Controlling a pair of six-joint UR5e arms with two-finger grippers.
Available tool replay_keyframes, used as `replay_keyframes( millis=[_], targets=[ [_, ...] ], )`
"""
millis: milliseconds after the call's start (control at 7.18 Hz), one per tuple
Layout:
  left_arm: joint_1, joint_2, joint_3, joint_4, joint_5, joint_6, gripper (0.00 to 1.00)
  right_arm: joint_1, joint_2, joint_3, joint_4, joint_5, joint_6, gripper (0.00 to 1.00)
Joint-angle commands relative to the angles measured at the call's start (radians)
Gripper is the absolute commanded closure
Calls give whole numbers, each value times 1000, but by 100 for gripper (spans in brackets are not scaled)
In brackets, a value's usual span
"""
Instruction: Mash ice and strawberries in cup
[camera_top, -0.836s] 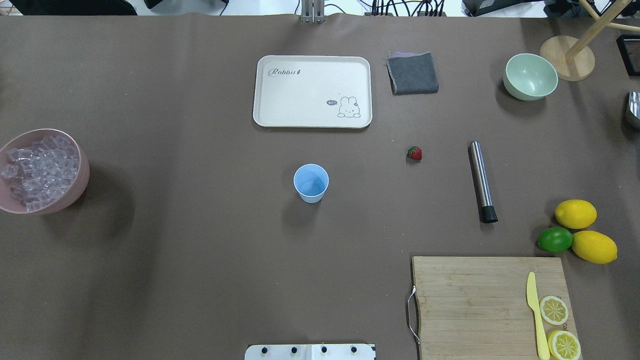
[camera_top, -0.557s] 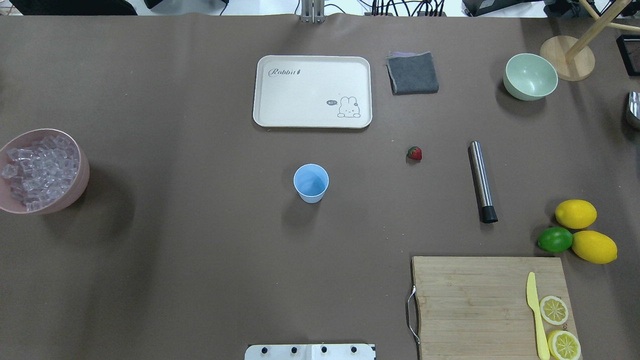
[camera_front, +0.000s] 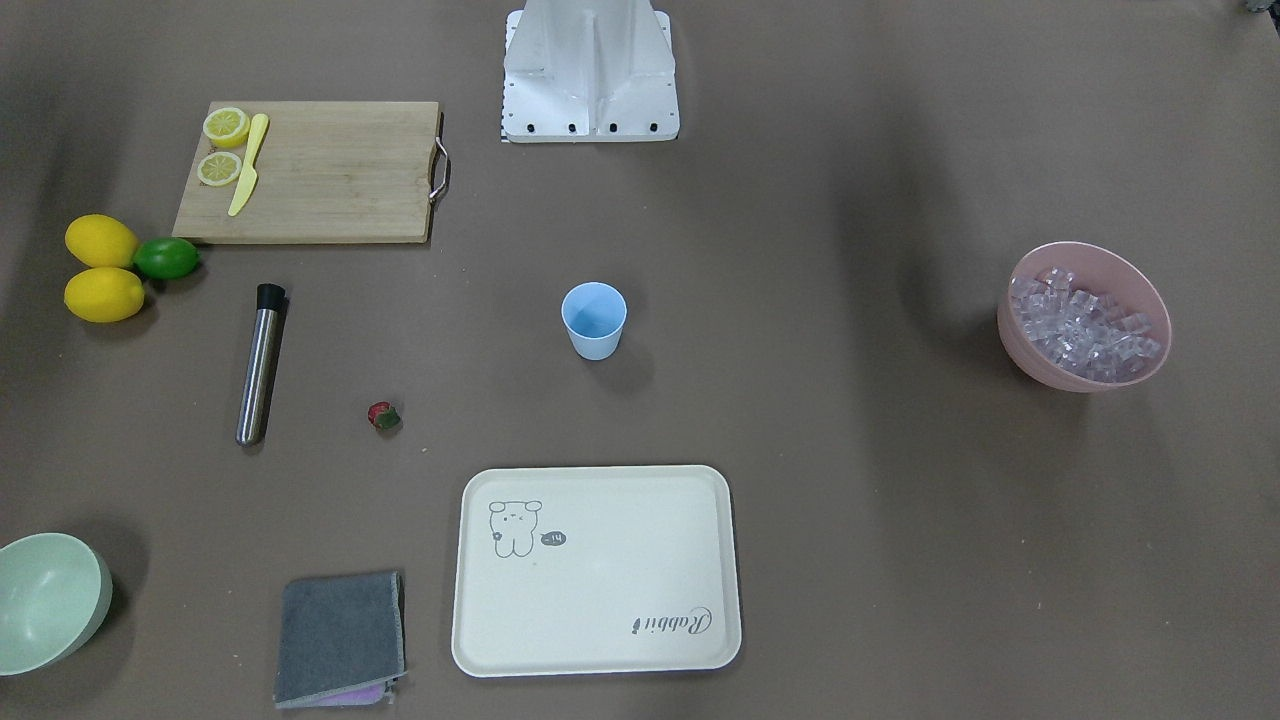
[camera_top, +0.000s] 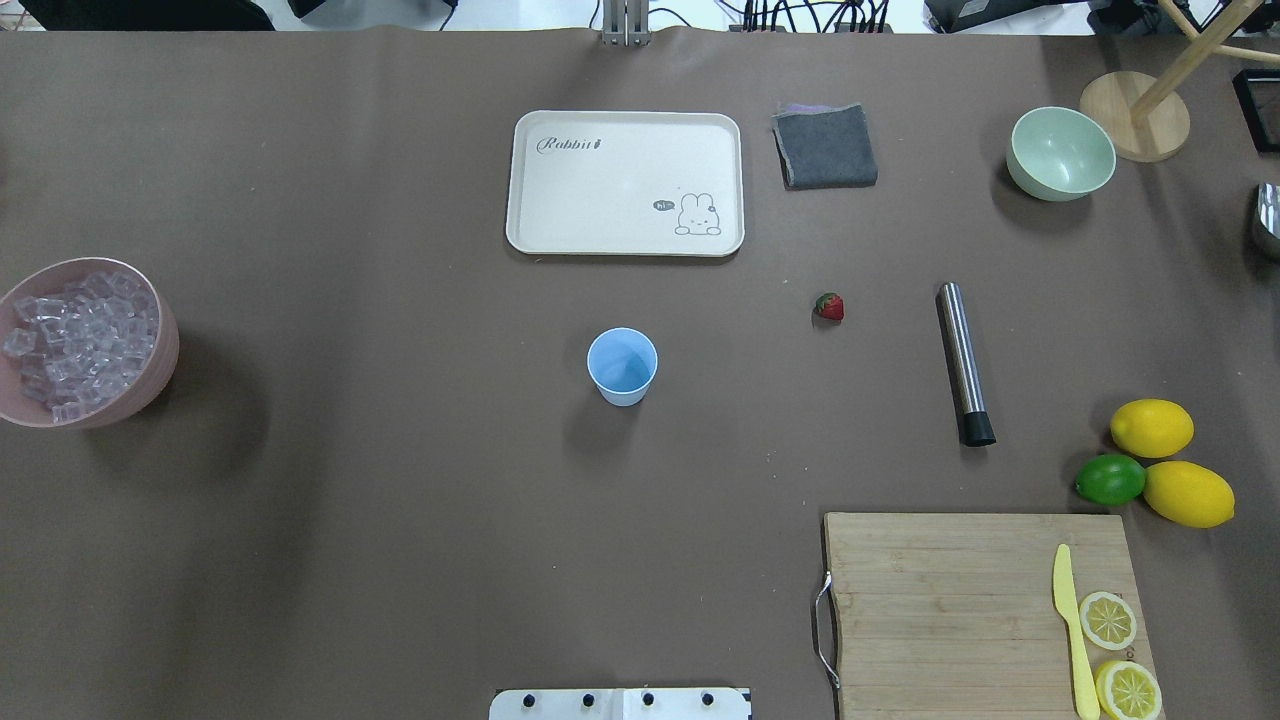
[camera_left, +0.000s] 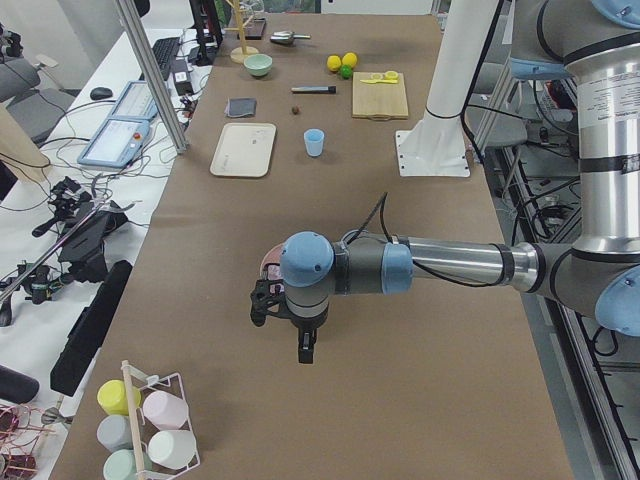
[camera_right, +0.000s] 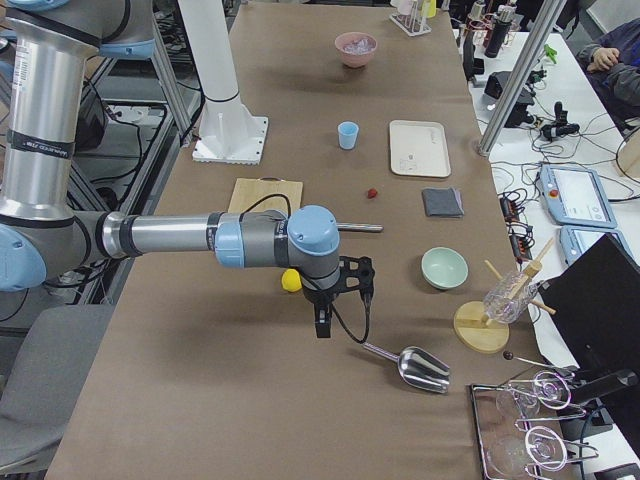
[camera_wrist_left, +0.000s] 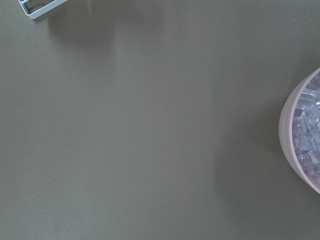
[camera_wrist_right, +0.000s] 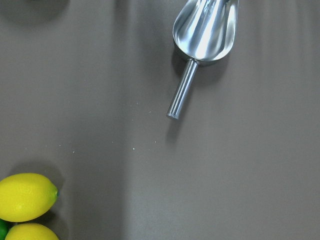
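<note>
The light blue cup (camera_top: 622, 366) stands upright and empty mid-table, also in the front view (camera_front: 594, 320). The red strawberry (camera_top: 829, 306) lies on the table to its right. Clear ice cubes (camera_top: 80, 340) fill a pink bowl (camera_top: 168, 345) at the far left; its rim shows in the left wrist view (camera_wrist_left: 287, 130). My left gripper (camera_left: 303, 350) hangs above the table near the pink bowl. My right gripper (camera_right: 320, 325) hangs near the lemons and a steel scoop (camera_wrist_right: 205, 30). Both show only in side views, so I cannot tell whether they are open or shut.
A steel rod with a black end (camera_top: 961, 362) lies right of the strawberry. A cream tray (camera_top: 625, 182), grey cloth (camera_top: 825, 146) and pale green bowl (camera_top: 1060, 152) sit at the far side. A cutting board (camera_top: 960, 600), lemons (camera_top: 1152, 428) and lime (camera_top: 1110, 480) are at near right.
</note>
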Motion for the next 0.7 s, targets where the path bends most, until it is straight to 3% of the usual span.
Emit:
replay_keyframes(
  millis=[0,139,279,557],
  targets=[
    [0,-33,0,-4,-3,2,1,18,8,-5,16,7,8,0],
    [0,-57,6,-84,-12,2,1,20,15,-31,17,100,6,0],
    [0,-42,14,-164,-21,-3,1,20,14,-28,19,125,5,0],
    [2,-50,43,-176,-124,2,1,20,12,-28,20,129,-7,0]
  ],
)
